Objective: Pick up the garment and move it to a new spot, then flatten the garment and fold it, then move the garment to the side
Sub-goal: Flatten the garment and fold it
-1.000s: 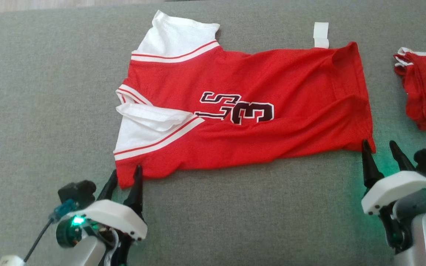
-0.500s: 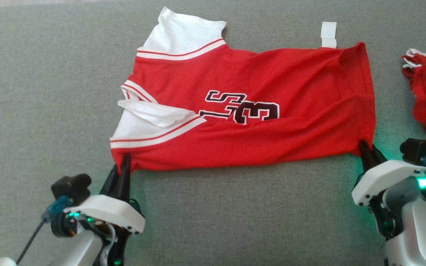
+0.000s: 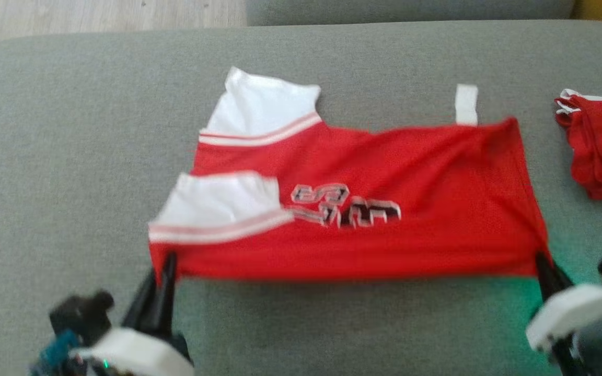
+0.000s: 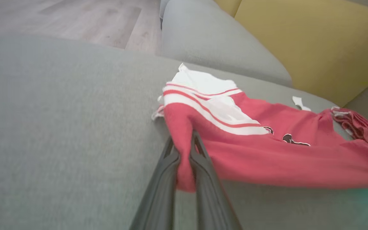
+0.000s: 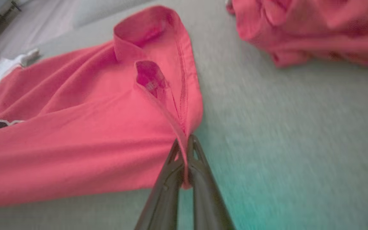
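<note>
The garment [image 3: 363,209], a red jersey with white sleeves and dark lettering on its front, lies spread across the grey sofa seat [image 3: 71,156] near the middle of my head view. Its sleeves point to my left and its hem to my right. The near edge is drawn into a straight line between my two claws and looks lifted a little off the cushion, with a shadow under it, while the far part rests on the seat. A small white tab [image 3: 466,103] sticks out past the far edge by the hem.

My left claw [image 3: 166,262] is pinched tight on the near sleeve-side corner, and in its wrist view red cloth is wedged between the two dark fingers. My right claw [image 3: 543,259] is closed just as hard on the near hem corner, with the stitched edge running down between its fingers.

A second red garment [image 3: 599,146] sits crumpled at the right, apart from the jersey. A yellow cushion [image 4: 315,41] stands behind the seat, and a wooden floor [image 3: 97,13] shows beyond it at far left. The head view is blurred.
</note>
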### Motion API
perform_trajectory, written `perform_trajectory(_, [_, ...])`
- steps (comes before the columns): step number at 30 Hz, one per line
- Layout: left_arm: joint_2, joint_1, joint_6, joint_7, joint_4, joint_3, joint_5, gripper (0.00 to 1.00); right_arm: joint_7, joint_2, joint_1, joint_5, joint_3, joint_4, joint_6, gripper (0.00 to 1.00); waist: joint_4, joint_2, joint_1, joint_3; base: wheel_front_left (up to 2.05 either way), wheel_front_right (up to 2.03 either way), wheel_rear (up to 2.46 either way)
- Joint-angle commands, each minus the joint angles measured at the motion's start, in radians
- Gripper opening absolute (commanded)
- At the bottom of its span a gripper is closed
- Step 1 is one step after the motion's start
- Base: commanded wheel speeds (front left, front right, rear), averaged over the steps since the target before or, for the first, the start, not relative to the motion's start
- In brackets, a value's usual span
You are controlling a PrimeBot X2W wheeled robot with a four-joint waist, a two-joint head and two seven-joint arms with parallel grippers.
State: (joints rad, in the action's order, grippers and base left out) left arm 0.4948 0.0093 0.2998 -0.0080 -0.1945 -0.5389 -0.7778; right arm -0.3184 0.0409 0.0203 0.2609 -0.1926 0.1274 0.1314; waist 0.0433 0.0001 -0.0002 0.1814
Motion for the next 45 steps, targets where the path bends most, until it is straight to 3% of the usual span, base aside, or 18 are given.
perform_trajectory(1, [0.028,0.0,0.016,0.002,-0.043,0.035,-0.001,0.0,-0.008,0.009,0.009,0.003,0.003,-0.057,-0.001,0.0,-0.001,-0.0001,0.0002,0.001,0.0,0.0,0.0])
perform_trajectory(5, [0.013,0.068,0.032,0.007,-0.038,0.012,-0.019,0.0,-0.018,0.009,0.073,0.01,-0.008,-0.095,-0.001,0.01,-0.008,-0.0001,0.0002,0.007,0.0,0.0,0.0])
perform_trajectory(7, [-0.003,0.08,0.026,0.003,-0.014,0.002,-0.031,0.0,-0.013,0.009,0.087,0.011,-0.006,-0.105,-0.001,0.71,-0.011,-0.0001,0.0002,0.011,0.0,0.0,0.0])
perform_trajectory(8, [-0.008,0.081,0.023,0.0,0.003,-0.001,-0.033,0.28,-0.01,0.009,0.091,0.013,-0.007,-0.107,-0.001,1.0,-0.013,-0.0001,0.0002,0.014,0.0,0.0,0.0])
perform_trajectory(9, [-0.008,0.081,0.023,0.0,0.003,-0.001,-0.033,0.28,-0.01,0.009,0.091,0.013,-0.007,-0.107,-0.001,1.0,-0.013,-0.0001,0.0002,0.014,0.0,0.0,0.0])
perform_trajectory(10, [-0.008,0.078,0.02,-0.004,0.019,-0.003,-0.029,0.71,-0.007,0.009,0.092,0.009,-0.008,-0.11,-0.001,1.0,-0.016,-0.0001,0.0002,0.017,0.0,0.0,0.0])
perform_trajectory(11, [-0.007,0.071,0.017,-0.008,0.032,-0.004,-0.023,1.0,-0.006,0.009,0.092,0.004,-0.008,-0.113,-0.001,1.0,-0.02,-0.0001,0.0002,0.019,0.0,0.0,0.0])
perform_trajectory(18, [0.035,-0.078,-0.02,0.009,0.046,0.013,0.026,1.0,-0.002,0.009,0.047,-0.024,-0.004,-0.184,-0.001,1.0,-0.043,-0.0001,0.0002,0.029,0.0,0.0,0.0])
perform_trajectory(24, [0.14,-0.434,-0.127,0.173,0.064,0.026,0.09,1.0,-0.031,0.009,-0.09,-0.063,0.072,-0.251,-0.001,1.0,-0.083,-0.0001,0.0002,0.085,0.0,0.0,0.0])
perform_trajectory(29, [0.183,-0.707,-0.227,0.309,0.183,0.022,0.111,1.0,-0.054,0.009,-0.235,-0.085,0.163,-0.24,-0.001,1.0,-0.144,-0.0001,0.0002,0.161,0.0,0.0,0.0])
perform_trajectory(36, [0.182,-0.91,-0.311,0.436,0.391,0.001,0.1,1.0,-0.063,0.009,-0.411,-0.097,0.281,-0.183,-0.001,1.0,-0.227,-0.0001,0.0002,0.264,0.0,0.0,0.0])
perform_trajectory(45, [0.176,-0.971,-0.343,0.481,0.545,-0.019,0.095,1.0,-0.045,0.009,-0.501,-0.104,0.314,-0.154,-0.001,1.0,-0.277,-0.0001,0.0002,0.338,0.0,0.0,0.0])
